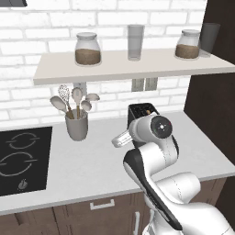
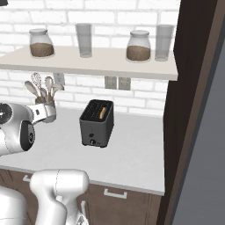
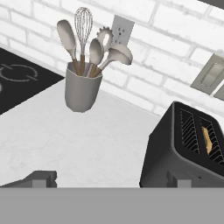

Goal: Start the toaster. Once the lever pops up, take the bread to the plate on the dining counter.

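On the white tabletop point(image 2: 132, 145) near the brick wall you have the toaster point(image 2: 96, 122), with the bread point(image 3: 208, 140) standing in one of its slots and the lever point(image 2: 92, 142) low on its narrow front face. Your gripper point(image 3: 111, 180) hangs above the tabletop, short of the toaster, its fingers spread wide and holding nothing. Off to the side stands a utensil holder point(image 3: 82, 89), beside the black cooktop point(image 1: 22, 158).

Dark grey toaster point(image 2: 96, 123) w/ tan bread point(image 2: 103, 112); white brick wall point(image 2: 132, 11).
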Robot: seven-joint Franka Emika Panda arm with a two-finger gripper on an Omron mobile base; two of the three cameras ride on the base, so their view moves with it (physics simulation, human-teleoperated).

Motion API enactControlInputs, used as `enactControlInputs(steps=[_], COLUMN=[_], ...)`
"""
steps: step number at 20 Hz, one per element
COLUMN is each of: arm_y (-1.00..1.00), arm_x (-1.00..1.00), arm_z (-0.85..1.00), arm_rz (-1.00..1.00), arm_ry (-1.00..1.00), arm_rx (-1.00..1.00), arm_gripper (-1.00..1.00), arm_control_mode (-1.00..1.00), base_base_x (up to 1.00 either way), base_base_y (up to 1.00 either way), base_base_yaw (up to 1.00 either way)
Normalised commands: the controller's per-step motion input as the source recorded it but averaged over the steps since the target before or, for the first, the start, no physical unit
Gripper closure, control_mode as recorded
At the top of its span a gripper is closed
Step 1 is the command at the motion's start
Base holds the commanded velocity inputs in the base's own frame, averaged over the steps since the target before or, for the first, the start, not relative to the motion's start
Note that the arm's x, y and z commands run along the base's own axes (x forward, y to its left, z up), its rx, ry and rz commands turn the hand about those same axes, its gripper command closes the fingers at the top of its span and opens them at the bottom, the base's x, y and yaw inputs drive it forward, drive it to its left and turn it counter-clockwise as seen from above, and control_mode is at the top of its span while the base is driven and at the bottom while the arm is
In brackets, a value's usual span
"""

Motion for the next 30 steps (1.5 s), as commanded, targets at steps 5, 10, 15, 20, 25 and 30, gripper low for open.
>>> enactControlInputs(steps=[5,10,15,20,25,30], arm_y=[0.00,0.00,0.00,0.00,0.00,0.00], arm_x=[0.00,0.00,0.00,0.00,0.00,0.00], arm_z=[0.00,0.00,0.00,0.00,0.00,0.00], arm_rz=[0.00,0.00,0.00,0.00,0.00,0.00], arm_ry=[0.00,0.00,0.00,0.00,0.00,0.00], arm_rx=[0.00,0.00,0.00,0.00,0.00,0.00], arm_gripper=[-1.00,-1.00,-1.00,-1.00,-1.00,-1.00], arm_control_mode=[-1.00,-1.00,-1.00,-1.00,-1.00,-1.00], base_base_x=[0.00,0.00,0.00,0.00,0.00,0.00], base_base_y=[0.00,0.00,0.00,0.00,0.00,0.00], base_base_yaw=[0.00,0.00,0.00,0.00,0.00,0.00])
